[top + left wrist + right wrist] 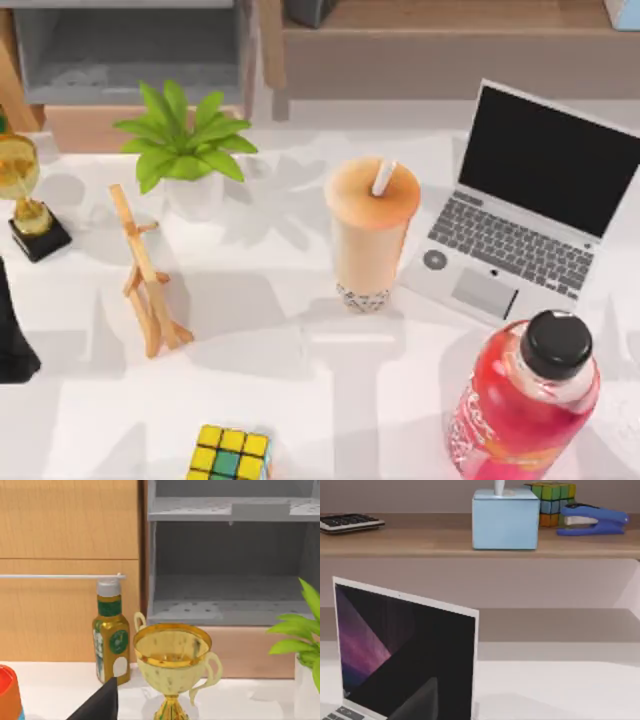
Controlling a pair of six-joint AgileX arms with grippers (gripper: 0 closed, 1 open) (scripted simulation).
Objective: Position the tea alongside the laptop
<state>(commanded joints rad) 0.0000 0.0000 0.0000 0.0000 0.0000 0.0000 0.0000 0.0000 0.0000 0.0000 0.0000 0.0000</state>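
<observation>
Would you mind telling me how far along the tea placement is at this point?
It looks not yet begun: the tall clear cup of peach-orange milk tea stands upright immediately left of the small silver-grey laptop, close to its corner. Nothing is in hand. The left arm sits at the table's left edge. All of it seems left.

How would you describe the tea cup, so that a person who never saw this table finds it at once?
Find the open laptop at the table's right. Just left of its keyboard stands the tea, upright. It is a tall clear cup of peach-orange drink with dark pearls at the base, an orange lid and a white straw, unlike the pink-red bottle with a black cap nearer the front.
</observation>
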